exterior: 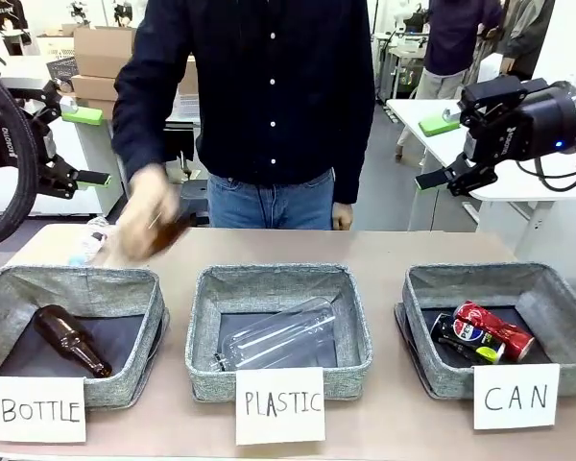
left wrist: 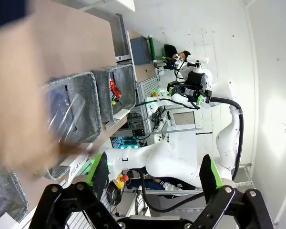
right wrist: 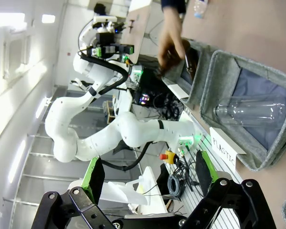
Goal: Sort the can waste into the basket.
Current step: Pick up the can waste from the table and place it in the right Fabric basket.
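Green-padded, both tools hang high with fingers spread on nothing: the left tool (exterior: 94, 146) over the table's left edge, the right tool (exterior: 440, 150) above the CAN basket (exterior: 557, 298). Inside it the red can (exterior: 494, 328) and black-blue can (exterior: 466, 338) lie touching. A person's hand (exterior: 146, 213) holds a brown bottle (exterior: 173, 230) above the tan table (exterior: 384, 248).

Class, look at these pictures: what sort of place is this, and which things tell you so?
Probably a robotics lab or test workshop. Two robot arms with open grippers flank a table holding three labelled sorting bins, and cardboard boxes sit stacked behind.
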`<act>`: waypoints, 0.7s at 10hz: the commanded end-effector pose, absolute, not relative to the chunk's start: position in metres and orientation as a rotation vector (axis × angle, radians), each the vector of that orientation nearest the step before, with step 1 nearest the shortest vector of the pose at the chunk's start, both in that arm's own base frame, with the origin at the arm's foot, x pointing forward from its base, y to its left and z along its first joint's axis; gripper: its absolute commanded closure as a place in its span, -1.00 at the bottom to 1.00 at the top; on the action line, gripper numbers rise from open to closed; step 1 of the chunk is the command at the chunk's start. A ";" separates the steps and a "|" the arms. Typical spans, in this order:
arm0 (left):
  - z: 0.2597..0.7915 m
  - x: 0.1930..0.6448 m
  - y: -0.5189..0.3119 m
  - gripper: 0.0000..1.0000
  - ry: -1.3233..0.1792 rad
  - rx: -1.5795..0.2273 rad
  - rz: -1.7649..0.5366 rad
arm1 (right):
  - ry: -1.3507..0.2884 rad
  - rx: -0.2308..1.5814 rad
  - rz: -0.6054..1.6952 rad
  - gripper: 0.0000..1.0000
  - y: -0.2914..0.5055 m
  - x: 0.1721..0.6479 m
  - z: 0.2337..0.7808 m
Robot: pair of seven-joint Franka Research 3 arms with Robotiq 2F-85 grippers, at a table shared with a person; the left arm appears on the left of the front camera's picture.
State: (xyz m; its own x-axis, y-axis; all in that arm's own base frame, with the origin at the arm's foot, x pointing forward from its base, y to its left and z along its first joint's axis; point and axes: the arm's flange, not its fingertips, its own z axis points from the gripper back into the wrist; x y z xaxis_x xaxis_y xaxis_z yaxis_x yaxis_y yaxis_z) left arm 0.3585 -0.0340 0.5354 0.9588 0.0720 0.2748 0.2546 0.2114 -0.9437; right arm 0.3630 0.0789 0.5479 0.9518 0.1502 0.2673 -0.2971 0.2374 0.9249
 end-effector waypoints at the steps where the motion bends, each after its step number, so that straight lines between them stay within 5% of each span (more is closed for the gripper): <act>1: 0.535 0.357 -0.032 -1.00 -0.297 -1.352 -0.141 | -0.142 1.293 0.333 -1.00 0.077 0.363 0.548; 7: 0.535 0.357 -0.032 -1.00 -0.297 -1.352 -0.141 | -0.142 1.293 0.333 -1.00 0.077 0.363 0.548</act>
State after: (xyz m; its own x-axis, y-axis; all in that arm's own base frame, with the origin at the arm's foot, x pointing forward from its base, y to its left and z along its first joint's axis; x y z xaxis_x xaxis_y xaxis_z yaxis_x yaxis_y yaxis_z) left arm 0.3585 -0.0340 0.5354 0.9588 0.0720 0.2748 0.2546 0.2114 -0.9437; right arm 0.3630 0.0789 0.5479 0.9518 0.1502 0.2673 -0.2972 0.2373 0.9249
